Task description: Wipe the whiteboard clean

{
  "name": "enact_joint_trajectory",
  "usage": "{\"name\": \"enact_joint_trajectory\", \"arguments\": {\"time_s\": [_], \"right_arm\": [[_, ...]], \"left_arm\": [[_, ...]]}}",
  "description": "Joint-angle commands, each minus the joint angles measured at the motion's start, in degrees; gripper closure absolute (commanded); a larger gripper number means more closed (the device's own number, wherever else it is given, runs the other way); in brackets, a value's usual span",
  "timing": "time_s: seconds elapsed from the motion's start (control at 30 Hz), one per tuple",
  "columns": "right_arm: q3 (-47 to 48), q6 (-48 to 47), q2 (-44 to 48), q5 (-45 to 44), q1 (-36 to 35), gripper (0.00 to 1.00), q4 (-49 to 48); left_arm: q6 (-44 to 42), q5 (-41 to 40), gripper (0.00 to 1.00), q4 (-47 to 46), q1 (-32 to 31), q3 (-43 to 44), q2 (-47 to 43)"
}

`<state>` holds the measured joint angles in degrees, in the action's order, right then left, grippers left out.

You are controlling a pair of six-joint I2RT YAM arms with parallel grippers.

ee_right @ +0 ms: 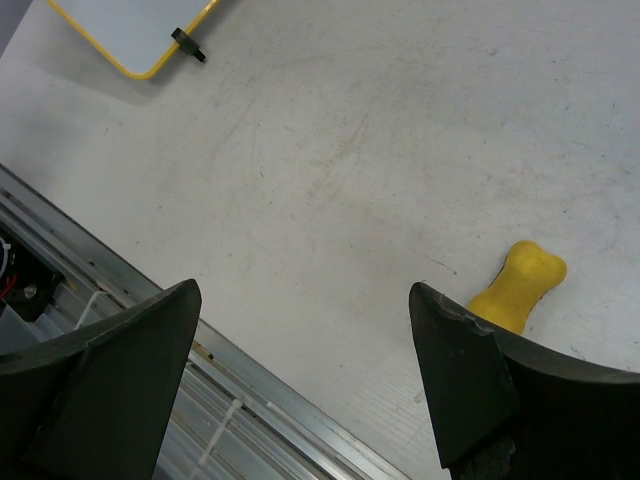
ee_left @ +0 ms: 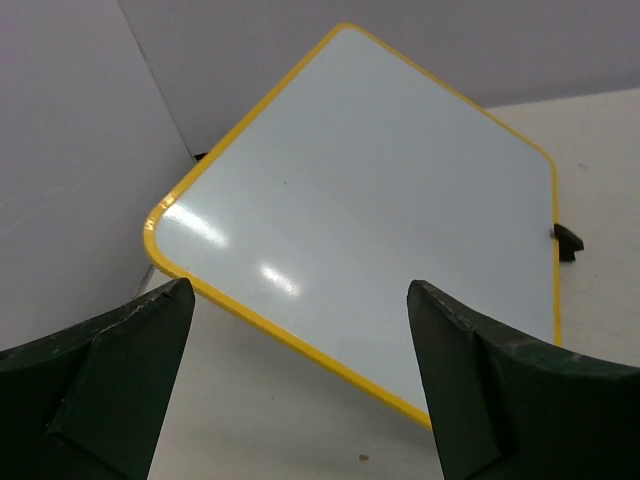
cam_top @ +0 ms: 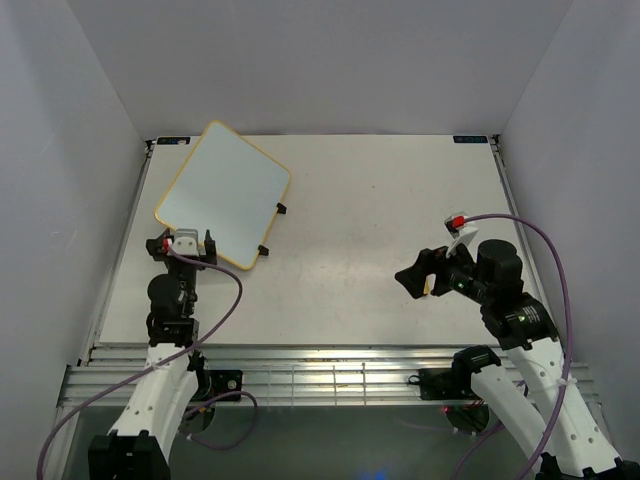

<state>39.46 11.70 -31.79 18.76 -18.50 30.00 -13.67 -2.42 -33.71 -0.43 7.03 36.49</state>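
The whiteboard (cam_top: pixel 225 193) lies at the table's far left, turned at an angle, yellow-framed, with black feet on its right side. Its face (ee_left: pixel 370 200) is plain white with only glare on it. My left gripper (cam_top: pixel 186 238) hovers at the board's near edge, open, the yellow frame running beyond its fingers (ee_left: pixel 300 290) with nothing held. Over the table's right half, my right gripper (cam_top: pixel 425 275) stands open and empty (ee_right: pixel 303 288). A small yellow eraser (ee_right: pixel 520 285) lies on the table just beside its right finger. One corner of the whiteboard (ee_right: pixel 130 25) shows in the right wrist view.
A grooved aluminium rail (cam_top: pixel 330 365) runs along the table's near edge and shows under the right gripper (ee_right: pixel 150 400). Grey walls close in the left, back and right sides. Purple cables loop beside both arms.
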Motion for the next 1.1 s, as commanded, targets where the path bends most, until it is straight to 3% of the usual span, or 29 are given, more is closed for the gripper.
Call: {"name": "enact_joint_trajectory", "arguments": {"time_s": [0.0,0.13,0.2,0.33,0.5,0.63,0.83,1.07], "right_arm": [[0.9,-0.5,-0.7,-0.7,-0.3,0.10,-1.0],[2.4,-0.1,-1.6,-2.7,-0.3,0.10,0.2],[3.6,0.2,-1.7,-3.9,-0.3,0.10,1.1],[6.6,0.1,-2.7,-8.9,-0.3,0.10,3.9],[10.1,0.3,-3.5,-15.2,-0.3,0.10,7.4],[12.0,0.4,-3.5,-21.8,-0.3,0.10,9.2],[13.4,-0.5,-1.8,-27.2,-0.3,0.10,11.8],[17.2,-0.5,-0.4,-28.0,-0.3,0.10,18.3]], "left_arm": [[5.7,-9.3,0.02,7.2,-1.1,5.3,-4.8],[11.1,-18.4,0.02,15.5,-1.1,10.2,-9.1],[12.8,-17.1,0.02,21.1,-1.1,14.1,-9.9],[20.4,-14.5,0.02,45.3,-1.0,30.7,-7.2],[25.2,-9.1,0.02,61.7,-1.0,40.1,-6.7],[24.9,-3.6,0.02,69.5,-1.0,45.1,-7.6],[27.2,-1.4,0.02,79.1,-2.2,49.6,-9.0],[32.3,-6.7,0.02,86.1,-4.8,51.6,-10.1]]}}
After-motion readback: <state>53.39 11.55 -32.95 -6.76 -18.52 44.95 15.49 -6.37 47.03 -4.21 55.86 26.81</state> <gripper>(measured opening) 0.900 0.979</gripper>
